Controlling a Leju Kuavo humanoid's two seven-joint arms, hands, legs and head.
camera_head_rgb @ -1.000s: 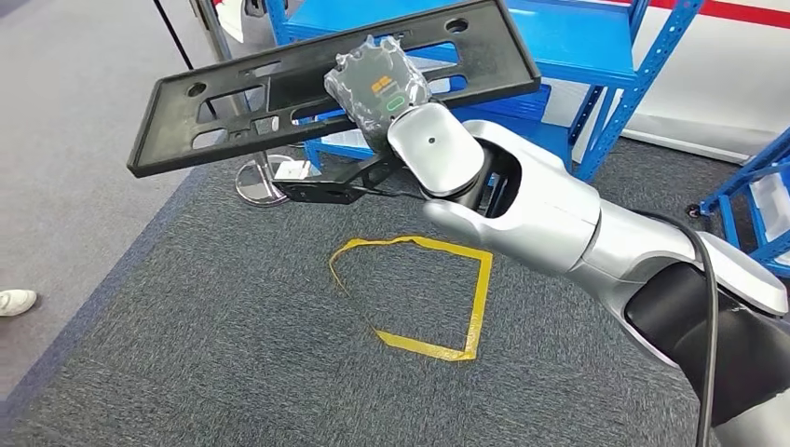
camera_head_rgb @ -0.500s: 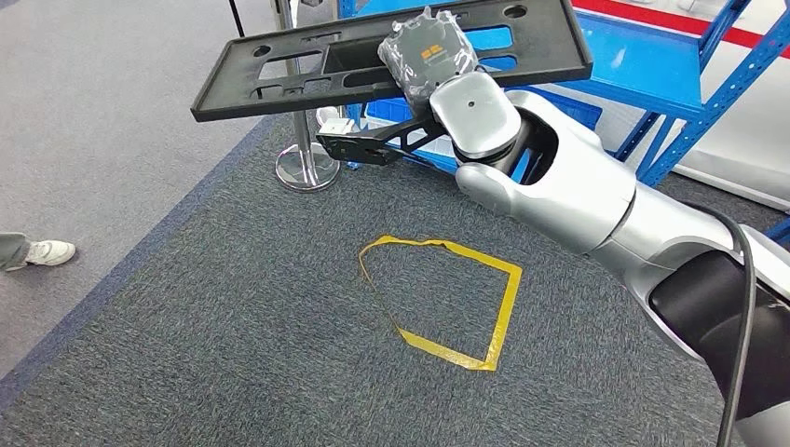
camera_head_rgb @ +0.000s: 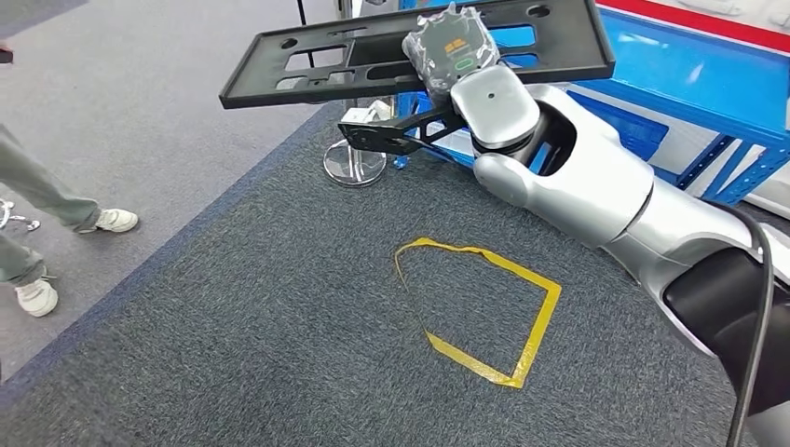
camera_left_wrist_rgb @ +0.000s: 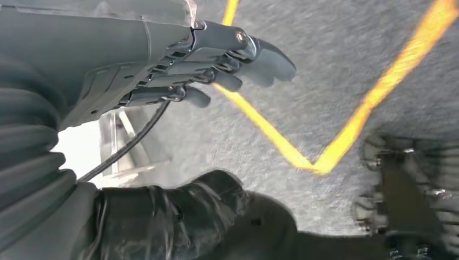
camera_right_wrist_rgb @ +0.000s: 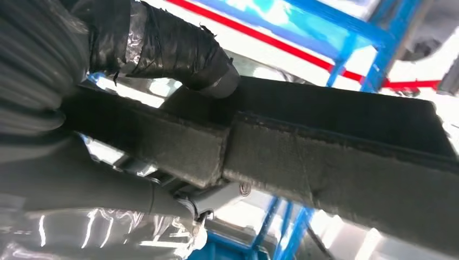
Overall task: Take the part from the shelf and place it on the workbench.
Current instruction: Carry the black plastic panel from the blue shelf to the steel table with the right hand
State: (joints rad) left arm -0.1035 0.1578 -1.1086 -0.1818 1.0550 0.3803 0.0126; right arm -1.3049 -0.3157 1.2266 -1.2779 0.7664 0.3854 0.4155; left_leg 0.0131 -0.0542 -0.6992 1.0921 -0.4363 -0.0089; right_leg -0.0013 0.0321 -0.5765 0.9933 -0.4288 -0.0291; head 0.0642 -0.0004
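Above the grey carpet [camera_head_rgb: 233,307], w/ blue shelf [camera_head_rgb: 689,70] behind, right hand [camera_head_rgb: 449,51] gripping the long black part [camera_head_rgb: 373,56] near one long edge, holding it aloft roughly level. Left hand [camera_left_wrist_rgb: 216,65] hanging empty, fingers loosely apart. Risking tilt or slip (off-centre grip, long overhang) while carrying; also clipping the person [camera_head_rgb: 37,200] nearby.

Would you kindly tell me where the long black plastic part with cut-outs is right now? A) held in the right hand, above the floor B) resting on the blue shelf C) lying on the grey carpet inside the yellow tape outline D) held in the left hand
A: the right hand grips the long black plastic part, holding it in the air above the grey carpet.
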